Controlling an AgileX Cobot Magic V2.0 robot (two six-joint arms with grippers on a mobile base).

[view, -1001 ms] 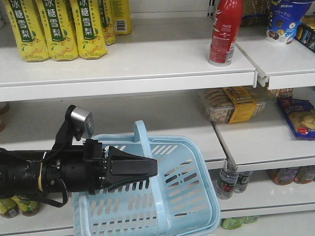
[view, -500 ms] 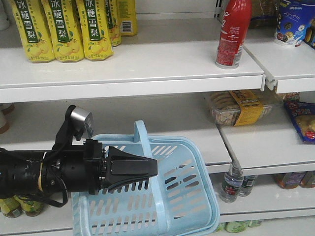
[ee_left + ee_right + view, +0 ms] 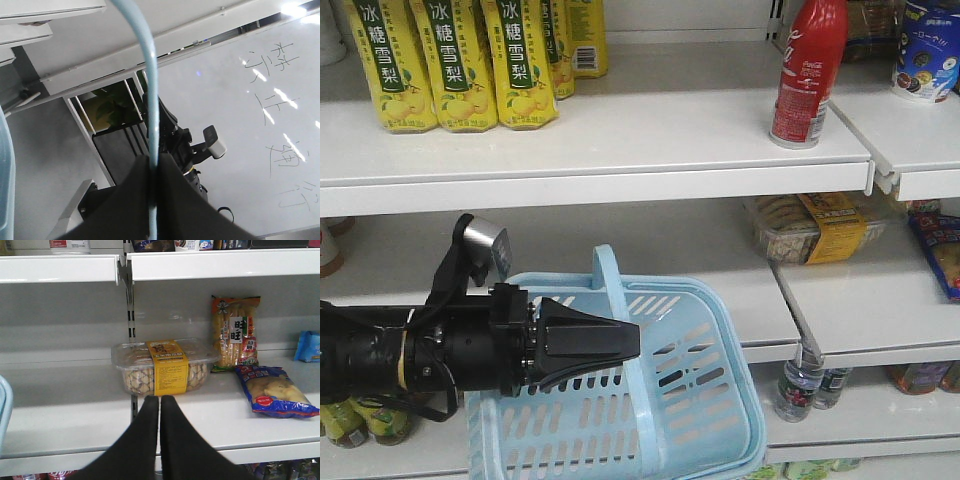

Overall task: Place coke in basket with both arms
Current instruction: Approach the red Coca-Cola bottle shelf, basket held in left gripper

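The red coke (image 3: 808, 75) stands upright at the right end of the upper shelf, apart from both grippers. Lower down, the light-blue basket (image 3: 705, 400) hangs in front of the shelves. My left gripper (image 3: 632, 340) reaches in from the left and is shut on the basket's hoop handle (image 3: 608, 285). In the left wrist view the handle (image 3: 150, 75) runs straight between the closed jaws of the left gripper (image 3: 151, 161). My right gripper (image 3: 160, 399) is shut with nothing in it, pointing at the middle shelf. It does not show in the front view.
Yellow drink cartons (image 3: 455, 60) fill the upper shelf's left. A clear biscuit box with a yellow band (image 3: 162, 365) lies just ahead of the right gripper, with snack bags (image 3: 272, 392) to its right. Small bottles (image 3: 800, 380) stand on the bottom shelf. The basket rim (image 3: 3, 410) edges the right wrist view.
The shelves and everything on them have slid right and slightly down in the front view. The left arm and basket keep the same place in the frame.
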